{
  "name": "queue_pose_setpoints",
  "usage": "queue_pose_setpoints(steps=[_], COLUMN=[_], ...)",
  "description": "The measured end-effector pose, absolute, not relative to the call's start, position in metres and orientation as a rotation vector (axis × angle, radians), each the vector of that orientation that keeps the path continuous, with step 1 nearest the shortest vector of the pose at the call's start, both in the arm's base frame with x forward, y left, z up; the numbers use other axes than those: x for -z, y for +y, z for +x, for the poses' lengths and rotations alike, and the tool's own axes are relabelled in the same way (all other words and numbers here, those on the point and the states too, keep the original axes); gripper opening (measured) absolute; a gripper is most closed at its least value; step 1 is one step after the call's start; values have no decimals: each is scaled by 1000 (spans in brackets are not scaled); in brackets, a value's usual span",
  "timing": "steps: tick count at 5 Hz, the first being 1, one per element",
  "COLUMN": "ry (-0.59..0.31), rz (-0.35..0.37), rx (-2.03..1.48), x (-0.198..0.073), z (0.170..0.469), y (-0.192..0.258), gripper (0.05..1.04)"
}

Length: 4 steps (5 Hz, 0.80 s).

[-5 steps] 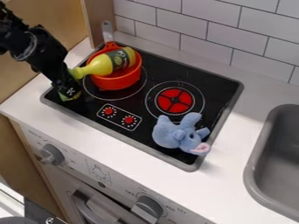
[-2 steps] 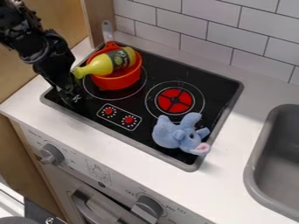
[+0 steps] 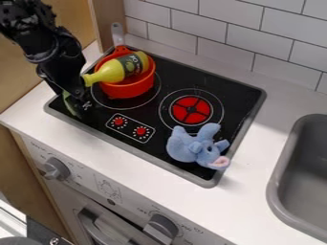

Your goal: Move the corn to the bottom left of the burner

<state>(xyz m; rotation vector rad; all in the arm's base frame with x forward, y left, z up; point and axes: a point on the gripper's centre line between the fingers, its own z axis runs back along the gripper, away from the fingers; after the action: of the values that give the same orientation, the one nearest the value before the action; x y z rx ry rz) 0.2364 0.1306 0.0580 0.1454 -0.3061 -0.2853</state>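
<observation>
I have the black claw down at the left of the frame, over the left corner of the black stove top. A bit of green pokes out on the left side of the claw, and I take that to be the corn. The claw hides the rest of it, so I cannot tell if the claw is wide, narrow or holding the corn. I guess the corn is a light toy, so it should not need a strong lift. It is most likely hard and smooth, not squishy like the blue toy low in the frame. A hard, round thing can slip or roll if I pinch it near one end. I would take it round the fat middle, with the same push from both sides, and leave the thin green part alone, since that may bend or slide. It should not break, so a firm hold is fine, but a hard bump could send it rolling off the edge. The yellow bottle leans out of the red pot with its neck close to the claw, so I would lift with care there.
</observation>
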Motion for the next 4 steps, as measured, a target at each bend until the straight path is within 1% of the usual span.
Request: queue_pose_setpoints(steps=[1, 2, 4], ry=[-296, -260, -224], rz=[152, 121, 92], rx=[282, 263, 249], x=[-71, -70, -80], z=[230, 225, 226], y=[128, 120, 121], gripper=[999, 999, 999])
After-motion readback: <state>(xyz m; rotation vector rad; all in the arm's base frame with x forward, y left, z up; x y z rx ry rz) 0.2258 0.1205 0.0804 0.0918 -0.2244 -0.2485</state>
